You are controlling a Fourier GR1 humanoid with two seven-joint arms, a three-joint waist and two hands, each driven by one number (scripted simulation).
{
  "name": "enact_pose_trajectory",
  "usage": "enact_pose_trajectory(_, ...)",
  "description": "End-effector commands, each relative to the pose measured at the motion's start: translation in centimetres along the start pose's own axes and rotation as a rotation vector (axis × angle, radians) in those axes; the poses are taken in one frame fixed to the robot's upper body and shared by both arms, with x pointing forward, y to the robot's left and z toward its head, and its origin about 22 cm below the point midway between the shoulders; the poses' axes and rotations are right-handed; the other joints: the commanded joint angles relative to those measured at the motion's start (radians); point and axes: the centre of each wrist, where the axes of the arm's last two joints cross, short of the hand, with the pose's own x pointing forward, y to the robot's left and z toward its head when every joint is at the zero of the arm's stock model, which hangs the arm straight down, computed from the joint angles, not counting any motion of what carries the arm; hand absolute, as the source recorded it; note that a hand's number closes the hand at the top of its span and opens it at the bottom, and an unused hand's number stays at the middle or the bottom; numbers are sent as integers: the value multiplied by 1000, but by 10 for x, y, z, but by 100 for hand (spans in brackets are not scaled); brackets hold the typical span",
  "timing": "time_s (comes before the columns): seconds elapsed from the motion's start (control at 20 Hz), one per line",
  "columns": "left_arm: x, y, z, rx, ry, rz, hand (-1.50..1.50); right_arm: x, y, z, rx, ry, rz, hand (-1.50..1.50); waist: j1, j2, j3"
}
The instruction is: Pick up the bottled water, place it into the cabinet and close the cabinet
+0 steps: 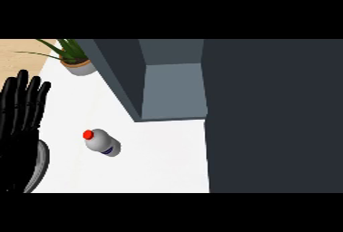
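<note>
Counter (167,172): white, cabinet (171,90) open at back
Bottle (102,142): red cap toward upper left, just right of left hand (20,122)
Left hand: fingers straight, holding nothing, nearest
Right hand: unseen

White counter (161,158): one bottle (102,142), white with red cap, well apart from the hand. Cabinet (167,81), grey, open, interior visible; dark door panel (275,118) fills the right side. Potted plant (75,59) at the far left corner. Left hand (20,118), black, at the left edge, fingers straight, pointing up.
</note>
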Motion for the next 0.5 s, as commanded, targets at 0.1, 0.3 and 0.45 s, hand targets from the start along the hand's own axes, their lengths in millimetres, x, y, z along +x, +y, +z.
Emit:
enact_pose_trajectory(0.1,10,22,11,-143,-47,104,-150,23,4,18,-4,-28,-16,-150,37,23,-23)
enact_pose_trajectory(0.3,-13,23,13,-236,102,336,-150,21,20,22,251,23,-130,-150,38,27,-24)
enact_pose_trajectory(0.45,1,41,16,-254,132,390,-150,38,18,34,272,21,-156,-150,36,22,-23)
